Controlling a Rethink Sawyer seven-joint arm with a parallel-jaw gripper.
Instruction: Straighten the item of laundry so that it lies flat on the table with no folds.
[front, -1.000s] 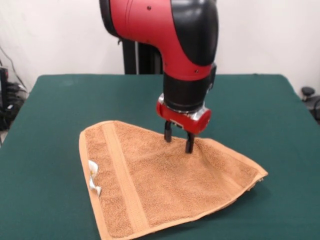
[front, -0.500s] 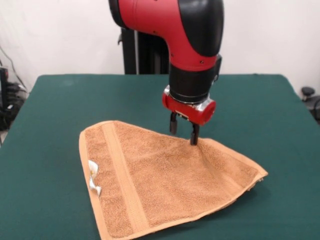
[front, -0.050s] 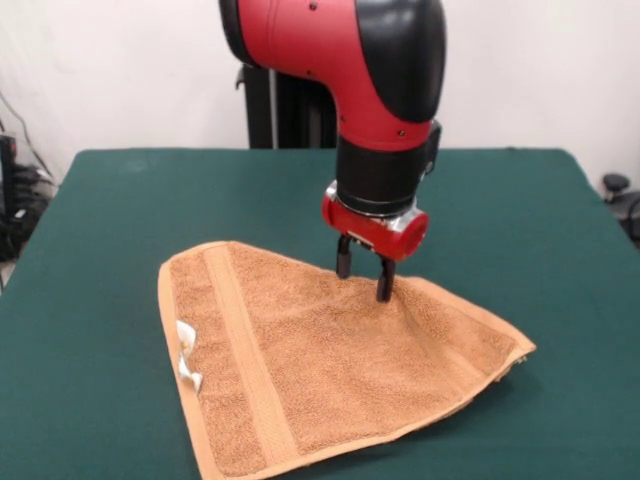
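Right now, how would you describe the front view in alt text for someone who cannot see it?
A red and black robot arm's open gripper hangs at the far edge of a folded orange-tan terry towel with a small white tag, lying on a dark green felt table.

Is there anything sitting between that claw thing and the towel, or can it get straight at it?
Nothing visible blocks it. The gripper hangs with its fingers apart right at the far edge of the towel. Only the folded towel lies on the green table; no other object is near.
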